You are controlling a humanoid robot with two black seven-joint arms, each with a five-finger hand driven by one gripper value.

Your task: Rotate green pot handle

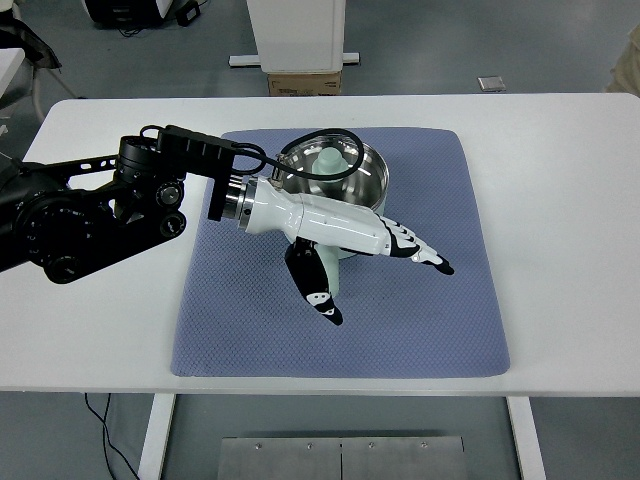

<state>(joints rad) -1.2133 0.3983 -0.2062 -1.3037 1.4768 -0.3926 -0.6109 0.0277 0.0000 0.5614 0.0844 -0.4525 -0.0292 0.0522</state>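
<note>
**Left hand over pot handle, mat centre**

Counts: 1 pot (352,180), 1 handle (330,272), 1 mat (440,300), 1 table (560,200), 1 robot arm in view w/ 1 hand (345,245). Right arm not in view.

Pot: pale green outside, shiny steel inside, sits on far-centre part of the blue-grey mat. A pale green round knob-like piece (329,161) shows inside the pot; can't tell exactly what it is. Handle sticks out from pot's near side toward the table's near edge, mostly hidden under the hand; only a short pale green bit shows between thumb and palm.

Left hand: white shell w/ black tips, comes in from left, black arm lying over table's left part. Fingers (420,253) straight and held together, pointing right and slightly toward the near edge, over the mat just beside the pot's near wall. Thumb (312,285) splayed down toward near edge, alongside handle's left. Hand is spread, not closed round anything; whether thumb or palm touches the handle can't be told. Black cable loops from wrist over the pot's rim.

Background: cardboard box (304,82) on floor past the far edge, beside a white post base.

Writing: none readable on pot, mat, hand or box
</note>
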